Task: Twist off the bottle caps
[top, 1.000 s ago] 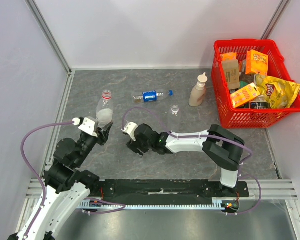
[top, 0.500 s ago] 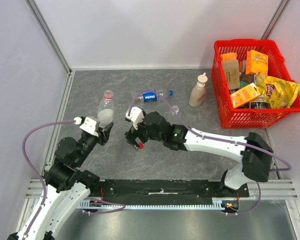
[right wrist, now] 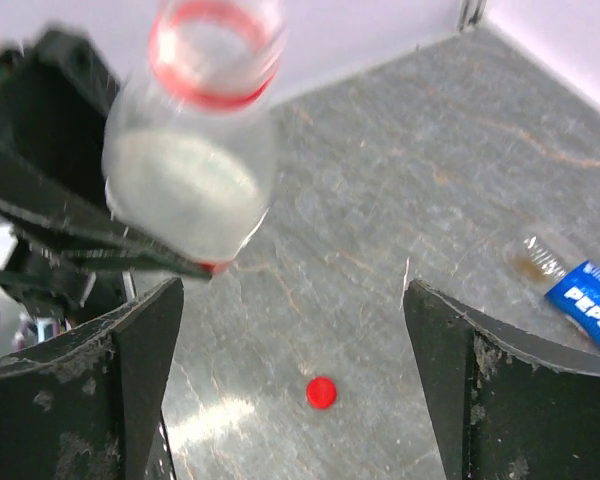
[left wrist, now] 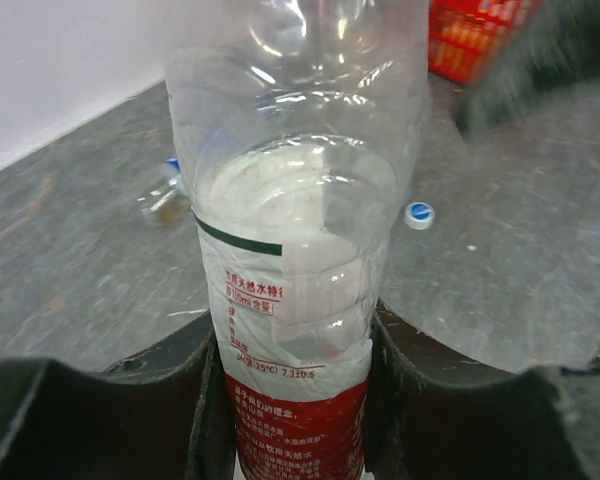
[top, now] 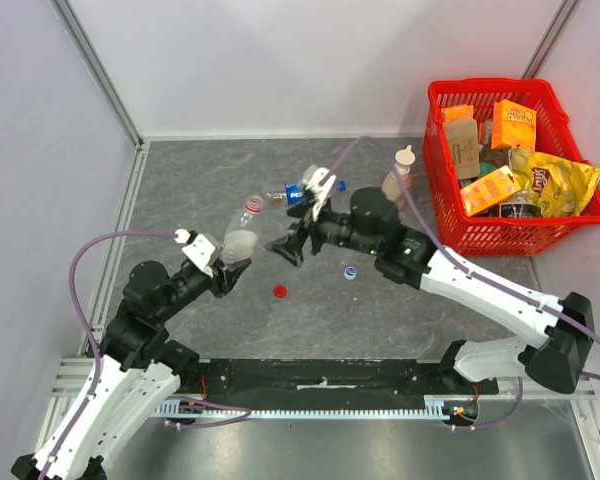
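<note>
My left gripper [top: 230, 262] is shut on the red-label bottle [top: 241, 238] and holds it tilted off the table; its mouth is open, with a red ring [right wrist: 217, 40]. In the left wrist view the fingers [left wrist: 410, 400] clamp the bottle [left wrist: 300, 230] at its label. The red cap [top: 280, 291] lies loose on the table and shows between my right fingers [right wrist: 321, 392]. My right gripper [top: 288, 247] is open and empty, above the table beside the bottle. A blue cap [top: 350, 271] lies on the table [left wrist: 418, 214]. The Pepsi bottle [top: 298, 192] lies on its side behind my right arm [right wrist: 583, 305]. The unlabelled bottle and the white cap are hidden.
A tall beige nozzle bottle [top: 397, 182] stands at the back right. A red basket [top: 438, 190] full of snack packs sits in the far right corner. White walls bound the grey table at the back and left.
My right gripper opened and rose straight up, leaving the red cap on the table. My left arm swung the bottle to the right. The blue cap came into view.
</note>
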Robot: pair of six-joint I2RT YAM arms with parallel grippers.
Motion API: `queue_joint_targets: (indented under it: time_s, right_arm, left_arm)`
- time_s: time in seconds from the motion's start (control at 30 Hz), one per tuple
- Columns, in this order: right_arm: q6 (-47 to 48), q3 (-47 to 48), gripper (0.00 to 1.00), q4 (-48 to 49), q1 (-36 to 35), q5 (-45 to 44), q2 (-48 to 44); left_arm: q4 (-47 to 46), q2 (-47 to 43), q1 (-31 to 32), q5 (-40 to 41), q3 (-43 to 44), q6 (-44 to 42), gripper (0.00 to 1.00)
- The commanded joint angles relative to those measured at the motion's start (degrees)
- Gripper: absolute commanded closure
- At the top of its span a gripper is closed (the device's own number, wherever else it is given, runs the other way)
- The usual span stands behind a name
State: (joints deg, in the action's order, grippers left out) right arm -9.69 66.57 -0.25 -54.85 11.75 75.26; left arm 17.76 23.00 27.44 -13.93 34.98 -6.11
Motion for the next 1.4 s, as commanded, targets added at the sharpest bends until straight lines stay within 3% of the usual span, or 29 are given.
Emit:
queue_joint_targets:
  time_s: [0.0, 0.33, 0.7, 0.93, 1.23, 1.3, 1.37]
  right_arm:
    - [-7.60, -1.52, 0.04, 10.08, 6.58, 15.29, -4.68]
    - [-19.82, -3.90, 0.05, 29.15, 8.80, 31.66, -2.76]
    - [-22.30, -4.07, 0.25, 30.57, 8.80, 27.98, -0.47]
    - [-25.11, -4.51, 0.48, 33.47, 8.80, 28.85, 0.85]
    - [-25.20, -4.87, 0.94, 34.27, 8.80, 29.91, 1.46]
    - [-25.20, -5.04, 1.00, 34.18, 8.80, 29.82, 1.55]
    - [-25.20, -4.95, 1.00, 34.00, 8.80, 29.91, 1.29]
  left_arm:
    - [-1.76, 0.90, -0.28, -11.80, 2.02, -1.36, 0.67]
    - [-2.38, 4.24, -0.28, -21.75, 2.55, -1.54, 0.67]
    - [-2.38, 4.15, -0.20, -22.54, 2.37, -1.27, 0.67]
    - [-2.29, 4.33, -0.11, -22.89, 2.46, -1.54, 0.68]
    - [-1.94, 4.24, -0.28, -22.19, 2.46, -1.71, 0.67]
    - [-1.94, 4.24, -0.28, -22.19, 2.46, -1.71, 0.67]
    - [-1.94, 4.24, -0.28, -22.28, 2.46, -1.71, 0.67]
